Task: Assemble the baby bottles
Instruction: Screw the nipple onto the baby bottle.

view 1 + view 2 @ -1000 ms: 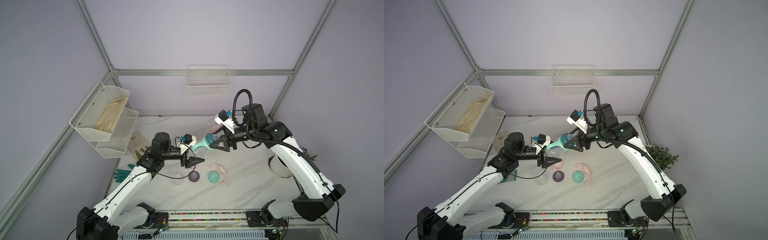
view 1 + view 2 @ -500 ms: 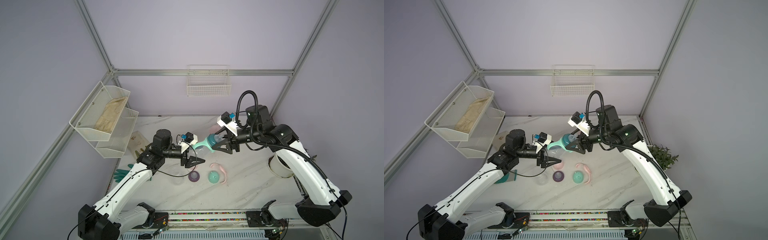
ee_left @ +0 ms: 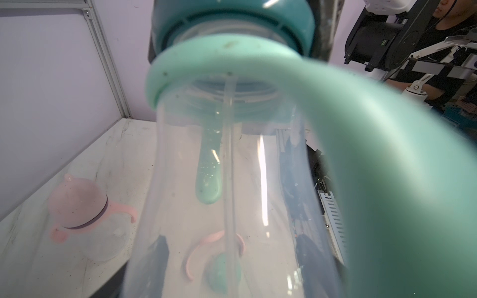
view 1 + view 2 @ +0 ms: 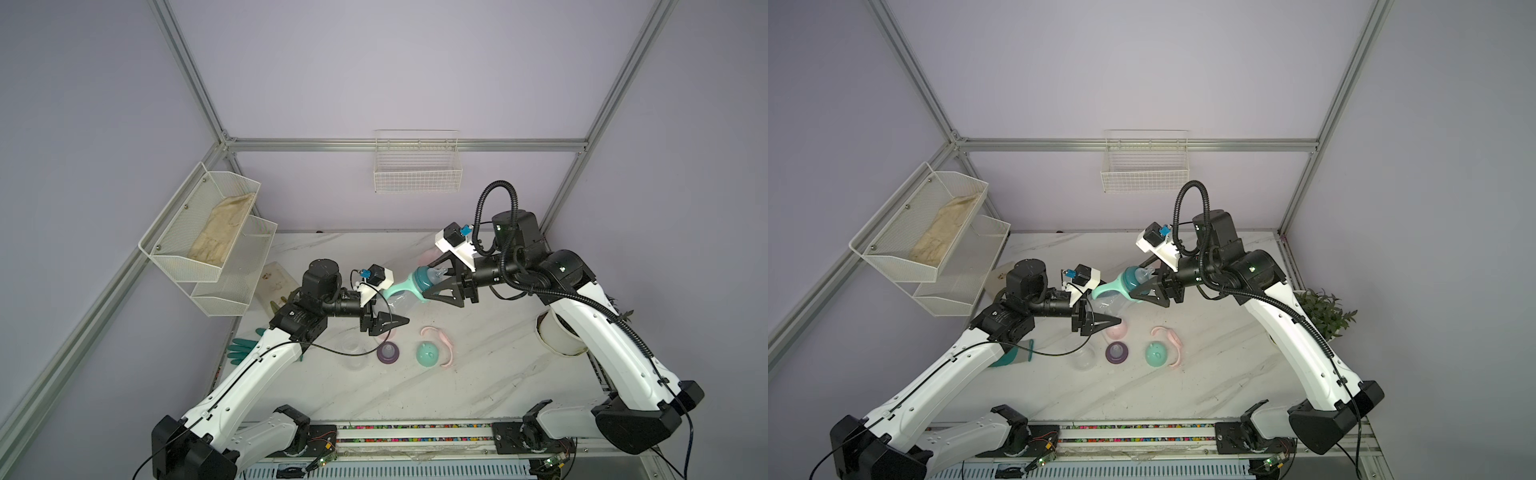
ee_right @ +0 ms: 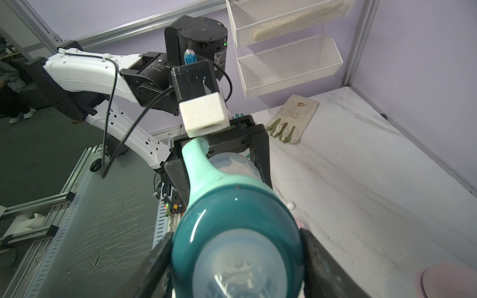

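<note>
Collar tightening is judged to be in hand; the clear bottle (image 3: pixel 271 206) is held in mid-air; its smooth flared body is pinched by the left gripper (image 4: pixel 397 309), its glossy teal collar (image 5: pixel 214 214) clamped by the right gripper (image 4: pixel 430 281); a thin straw (image 3: pixel 229 160) is seen inside, a matte mint handle ring (image 3: pixel 232 55) seated under the collar; next, a steady twist about the bottle's axis is called for.
</note>
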`<state>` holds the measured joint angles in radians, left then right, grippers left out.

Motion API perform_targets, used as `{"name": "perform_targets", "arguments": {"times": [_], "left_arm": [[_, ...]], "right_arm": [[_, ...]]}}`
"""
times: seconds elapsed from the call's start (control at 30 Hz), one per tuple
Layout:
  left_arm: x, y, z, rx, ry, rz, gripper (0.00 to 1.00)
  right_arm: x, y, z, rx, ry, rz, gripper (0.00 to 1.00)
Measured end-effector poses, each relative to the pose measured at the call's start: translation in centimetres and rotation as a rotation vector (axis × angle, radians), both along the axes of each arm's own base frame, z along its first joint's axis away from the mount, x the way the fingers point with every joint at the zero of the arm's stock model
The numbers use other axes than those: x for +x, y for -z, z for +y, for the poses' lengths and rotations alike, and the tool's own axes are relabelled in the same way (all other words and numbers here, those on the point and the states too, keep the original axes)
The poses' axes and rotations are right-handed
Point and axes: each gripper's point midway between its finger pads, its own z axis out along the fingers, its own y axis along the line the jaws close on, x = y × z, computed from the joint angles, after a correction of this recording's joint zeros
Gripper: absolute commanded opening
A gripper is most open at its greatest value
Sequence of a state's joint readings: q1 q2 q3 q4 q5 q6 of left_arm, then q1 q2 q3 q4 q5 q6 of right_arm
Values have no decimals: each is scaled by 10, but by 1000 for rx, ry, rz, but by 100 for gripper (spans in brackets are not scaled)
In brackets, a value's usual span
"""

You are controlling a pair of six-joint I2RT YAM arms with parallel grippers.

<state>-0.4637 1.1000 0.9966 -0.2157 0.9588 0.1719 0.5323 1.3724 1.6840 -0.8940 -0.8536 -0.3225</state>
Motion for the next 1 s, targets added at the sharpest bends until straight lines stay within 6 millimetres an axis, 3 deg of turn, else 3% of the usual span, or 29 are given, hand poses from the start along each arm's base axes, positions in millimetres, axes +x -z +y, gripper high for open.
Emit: {"name": "perform_targets", "arguments": {"times": [0.3,0.47,0.73,1.0], "left_arm": [[6,7,3,25,-34,10,0],[21,11,10,40,-143,-70,0],[68,19,40,80,-489,-363,0],[109,9,79,195,-790,-608,0]], "right_arm": [[8,8,3,15,0,50,35],[21,13,8,51,32,86,30],[60,23,31,141,155,238,22],[102,18,67,223,309,355,21]]}}
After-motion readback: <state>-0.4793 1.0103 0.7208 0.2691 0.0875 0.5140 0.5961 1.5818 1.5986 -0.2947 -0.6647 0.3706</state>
